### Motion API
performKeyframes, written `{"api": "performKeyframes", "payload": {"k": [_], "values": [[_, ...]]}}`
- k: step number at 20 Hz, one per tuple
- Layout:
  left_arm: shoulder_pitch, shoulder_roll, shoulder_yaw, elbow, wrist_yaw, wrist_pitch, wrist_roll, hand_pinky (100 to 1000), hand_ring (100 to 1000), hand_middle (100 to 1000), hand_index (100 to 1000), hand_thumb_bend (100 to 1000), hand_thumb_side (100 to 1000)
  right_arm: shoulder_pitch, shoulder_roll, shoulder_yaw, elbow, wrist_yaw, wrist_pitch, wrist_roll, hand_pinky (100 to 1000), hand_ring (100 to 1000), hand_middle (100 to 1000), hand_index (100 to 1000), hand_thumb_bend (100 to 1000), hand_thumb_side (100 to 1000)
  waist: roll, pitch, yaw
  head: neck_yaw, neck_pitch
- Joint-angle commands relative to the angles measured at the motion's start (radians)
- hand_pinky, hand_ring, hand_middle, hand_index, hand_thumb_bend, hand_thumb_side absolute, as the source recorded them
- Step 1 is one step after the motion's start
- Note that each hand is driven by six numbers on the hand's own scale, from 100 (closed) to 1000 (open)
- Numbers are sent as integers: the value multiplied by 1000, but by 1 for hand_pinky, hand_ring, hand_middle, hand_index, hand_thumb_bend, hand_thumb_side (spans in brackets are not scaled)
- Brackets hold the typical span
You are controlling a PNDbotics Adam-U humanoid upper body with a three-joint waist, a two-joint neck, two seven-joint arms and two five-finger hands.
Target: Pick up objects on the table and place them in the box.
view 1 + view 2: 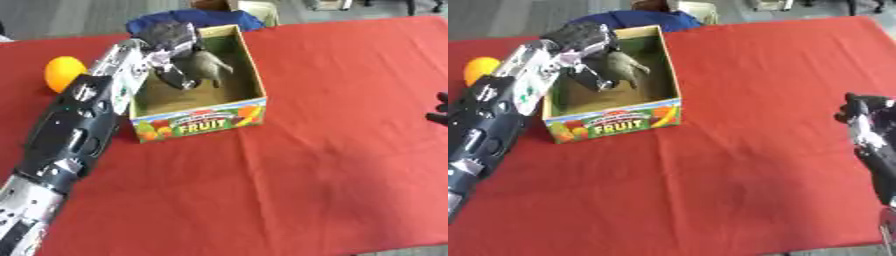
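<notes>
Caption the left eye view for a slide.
Left hand lowers a grey toy into the fruit box; an orange waits outside.

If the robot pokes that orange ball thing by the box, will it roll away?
Probably. The orange fruit looks round and smooth, so a nudge would likely send it rolling across the flat red tablecloth. The box on one side might stop it. Its rounded skin may slip from fingers.

right hand (440, 109) cut by frame edge, grey object (210, 66) indistinct, orange (479, 68) partly hidden
</notes>
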Motion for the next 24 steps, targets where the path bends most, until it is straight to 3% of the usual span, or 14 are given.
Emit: {"api": "performKeyframes", "payload": {"k": [1,7,8,9,10,12,14,18,19,20,21,24], "values": [[-12,6,-11,-7,1,-17,-46,636,542,498,584,398,100,-11,-19,-5,-18,-5,-3,3,741,886,547,645,124,328,-4,-19,0,-1,-11],[-3,17,-17,-24,38,-21,-137,679,607,570,632,605,100,-7,-18,-8,-17,-4,-3,2,741,886,546,645,124,329,-6,-22,4,-5,-12],[-4,25,-17,-34,50,-21,-152,710,652,618,680,748,142,-6,-19,-8,-16,-4,-3,2,741,886,546,645,124,329,-5,-23,5,-6,-13],[-5,32,-16,-46,66,-22,-170,721,670,637,699,817,205,-6,-19,-8,-16,-4,-3,2,741,886,546,645,124,329,-5,-24,6,-7,-12],[-6,42,-14,-62,82,-22,-191,741,702,675,725,869,302,-5,-20,-9,-16,-3,-3,2,741,887,547,645,124,330,-5,-25,8,-8,-13],[-6,67,-9,-105,123,-21,-231,755,730,712,746,911,402,-3,-21,-10,-15,-2,-3,2,741,887,547,645,123,330,-4,-26,11,-12,-12],[-4,100,2,-165,169,-11,-258,765,742,730,755,937,448,0,-23,-12,-15,-1,-3,1,741,887,547,645,123,330,-3,-29,17,-18,-11],[10,174,44,-290,253,32,-275,759,728,724,753,938,448,4,-26,-15,-14,0,-3,0,741,887,547,646,121,329,-2,-35,27,-25,-8],[17,193,60,-313,272,46,-269,757,722,720,752,929,431,5,-27,-15,-13,1,-3,0,741,887,547,646,121,330,-2,-36,31,-26,-8],[23,212,74,-329,288,62,-264,753,715,714,750,855,361,6,-28,-16,-13,1,-3,0,741,887,547,646,122,329,-2,-37,34,-28,-7],[31,230,88,-339,298,79,-257,750,710,710,748,907,390,7,-29,-16,-13,1,-3,-1,741,887,547,646,121,330,-1,-38,36,-30,-7],[53,268,127,-325,282,136,-216,733,696,699,746,855,240,9,-31,-17,-12,2,-3,-2,741,887,547,646,119,330,-1,-39,43,-36,-7]]}}
